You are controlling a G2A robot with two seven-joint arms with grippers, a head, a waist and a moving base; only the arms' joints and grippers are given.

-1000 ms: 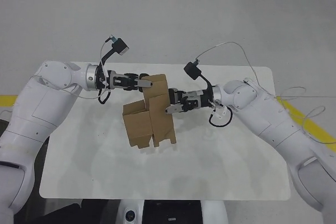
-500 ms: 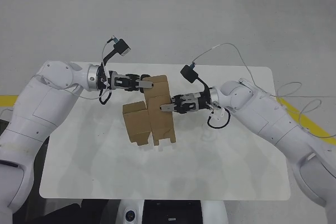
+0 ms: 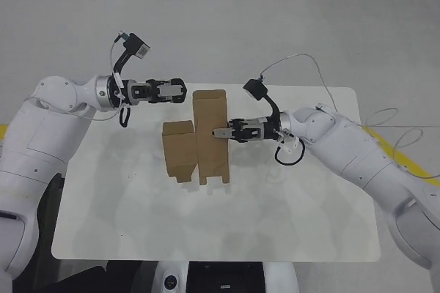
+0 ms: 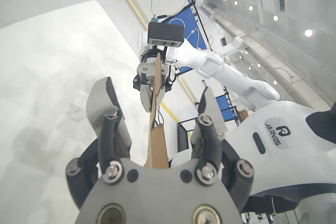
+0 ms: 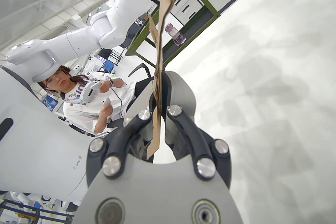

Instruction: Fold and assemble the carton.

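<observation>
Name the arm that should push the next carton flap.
Left, probably. The left pincer is open and free, just beside the carton, while the right pincer is shut on the carton's edge and holds it off the table.

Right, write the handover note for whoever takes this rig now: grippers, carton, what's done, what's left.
Left gripper: open, holding nothing, a small gap from the far corner of the carton.
Right gripper: shut on the carton's side edge; the right wrist view shows the cardboard pinched between its fingers.
Carton: a flat brown blank with flaps spread, over the middle of the white table. Its shadow suggests it is held above the surface.
Done: carton gripped by the right arm.
Left: all folds; no box shape is formed yet.
</observation>
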